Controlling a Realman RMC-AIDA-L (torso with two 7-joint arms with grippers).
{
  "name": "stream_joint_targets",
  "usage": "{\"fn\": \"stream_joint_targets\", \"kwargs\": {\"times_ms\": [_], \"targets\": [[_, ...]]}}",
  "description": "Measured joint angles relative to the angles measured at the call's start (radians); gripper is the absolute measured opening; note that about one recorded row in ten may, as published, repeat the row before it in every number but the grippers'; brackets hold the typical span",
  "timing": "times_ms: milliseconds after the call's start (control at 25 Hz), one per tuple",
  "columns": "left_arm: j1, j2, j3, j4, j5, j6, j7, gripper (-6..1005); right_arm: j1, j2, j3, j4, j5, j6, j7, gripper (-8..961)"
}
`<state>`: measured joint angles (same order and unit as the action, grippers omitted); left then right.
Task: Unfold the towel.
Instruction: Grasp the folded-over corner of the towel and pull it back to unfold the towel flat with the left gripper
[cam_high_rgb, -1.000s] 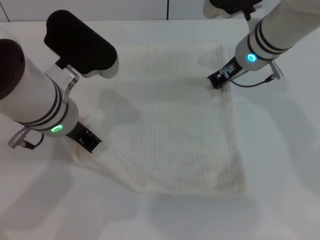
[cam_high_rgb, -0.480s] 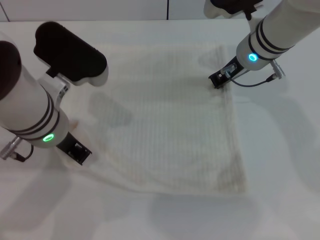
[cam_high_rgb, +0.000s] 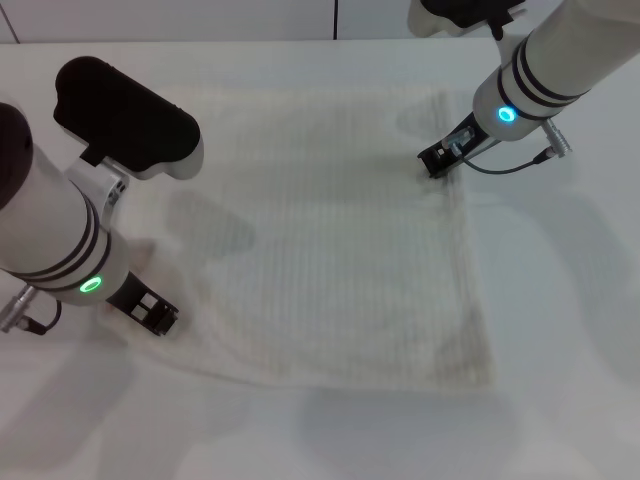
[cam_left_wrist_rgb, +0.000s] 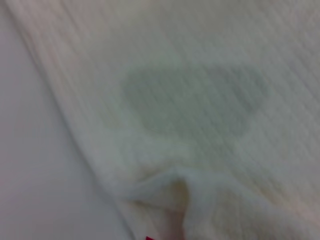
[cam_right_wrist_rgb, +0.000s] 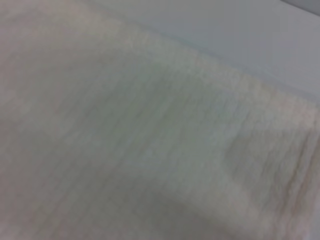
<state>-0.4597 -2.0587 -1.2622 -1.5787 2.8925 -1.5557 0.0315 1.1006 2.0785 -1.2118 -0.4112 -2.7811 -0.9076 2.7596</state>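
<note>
The white ribbed towel (cam_high_rgb: 340, 240) lies spread almost flat on the table. My left gripper (cam_high_rgb: 152, 312) is at its near left corner, low on the table and opening on the cloth. The left wrist view shows the towel (cam_left_wrist_rgb: 200, 100) puckered where it was pinched, with a bit of the red tag (cam_left_wrist_rgb: 148, 238) at the picture's edge. My right gripper (cam_high_rgb: 437, 160) rests on the towel's right edge, toward the far right corner. The right wrist view shows only towel (cam_right_wrist_rgb: 125, 140) and a strip of table.
The white table (cam_high_rgb: 560, 350) extends around the towel on all sides. The near left edge of the towel is slightly rumpled. A wall runs along the far edge of the table.
My left gripper has moved left and nearer with the towel's corner, drawing the near left part of the cloth outward and flatter. The right arm has not moved.
</note>
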Motion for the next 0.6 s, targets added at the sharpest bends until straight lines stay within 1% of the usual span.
{"fn": "stream_joint_targets", "kwargs": {"times_ms": [80,160,200,240,320,400,600], "targets": [[-0.002,0.002,-0.002,-0.004,0.0,0.0,0.001,327,-0.001,0.0,0.0,0.0,0.0,-0.001,0.0,-1],[-0.006,0.012,-0.005,-0.004,0.001,-0.006,0.0,395,-0.002,0.0,0.0,0.0,0.0,-0.002,0.0,-1],[-0.006,0.012,-0.005,-0.004,0.001,-0.006,0.0,428,-0.002,0.0,0.0,0.0,0.0,-0.002,0.0,-1],[-0.006,0.017,-0.006,-0.004,0.001,-0.007,-0.001,462,-0.003,0.0,0.0,0.0,0.0,-0.002,0.0,-1],[-0.002,0.031,-0.011,-0.004,0.001,-0.008,-0.006,583,-0.003,0.0,0.0,0.0,0.0,-0.002,0.0,0],[-0.001,0.037,-0.012,-0.005,0.002,-0.012,-0.01,704,-0.003,0.0,0.0,0.0,0.0,-0.002,0.0,0],[0.0,0.053,-0.013,-0.01,0.002,-0.041,-0.025,779,-0.004,0.0,0.0,0.0,0.0,-0.002,0.0,0]]}}
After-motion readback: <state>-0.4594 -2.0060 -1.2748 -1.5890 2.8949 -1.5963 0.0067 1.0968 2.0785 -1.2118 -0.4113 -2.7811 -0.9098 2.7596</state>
